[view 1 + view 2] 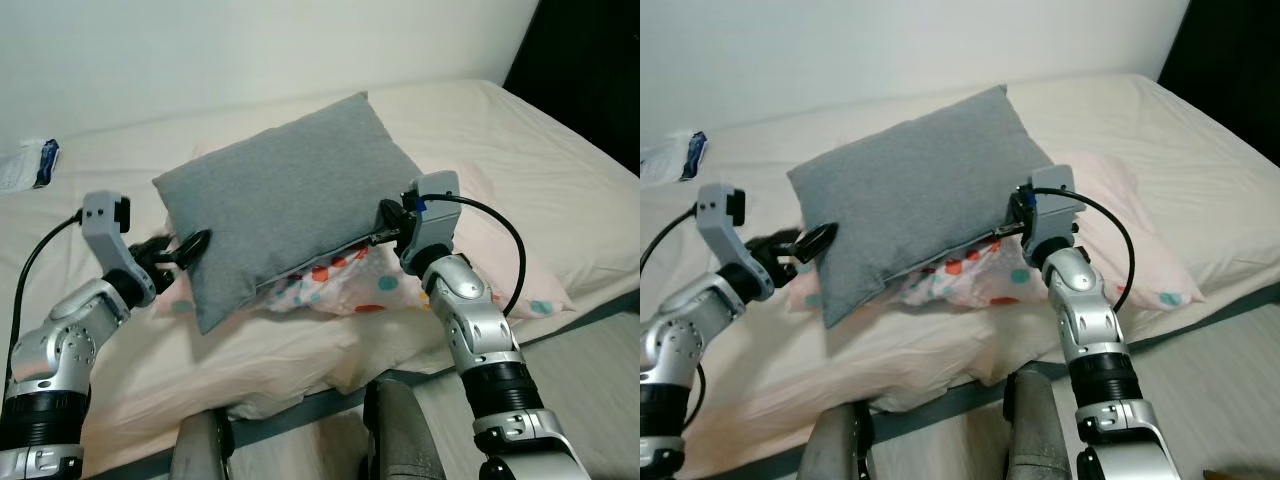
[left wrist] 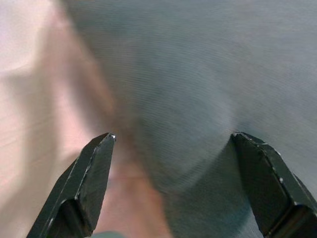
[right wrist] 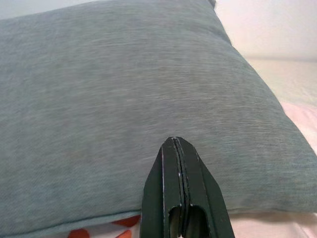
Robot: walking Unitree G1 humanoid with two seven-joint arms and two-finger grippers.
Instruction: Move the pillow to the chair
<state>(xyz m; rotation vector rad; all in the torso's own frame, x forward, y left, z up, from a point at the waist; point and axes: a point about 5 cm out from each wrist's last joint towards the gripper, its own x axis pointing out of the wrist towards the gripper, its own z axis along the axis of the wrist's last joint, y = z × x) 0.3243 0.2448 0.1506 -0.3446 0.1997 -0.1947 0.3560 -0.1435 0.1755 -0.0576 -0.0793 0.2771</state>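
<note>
— While the grey pillow (image 1: 290, 200) sits tilted on the bed (image 1: 560, 160), propped on a spotted pink pillow (image 1: 350, 285), where are your tools?

— One at each end. My left gripper (image 2: 171, 186) is at its lower left corner, fingers (image 2: 89, 183) spread wide and the cloth not yet between them. My right gripper (image 3: 181, 191) is at the right edge, by the seam; its fingers are pressed flat together, and I cannot tell whether they have caught any fabric

— So which step is this?

— The grasp, I judge. Nothing is lifted clear yet

— And next?

— Push the left fingers onto the corner and close them, make sure of the right-hand hold, then raise both ends evenly. It's soft and will sag, so I'd lift high enough to clear the spotted pillow before turning to find the chair
</note>
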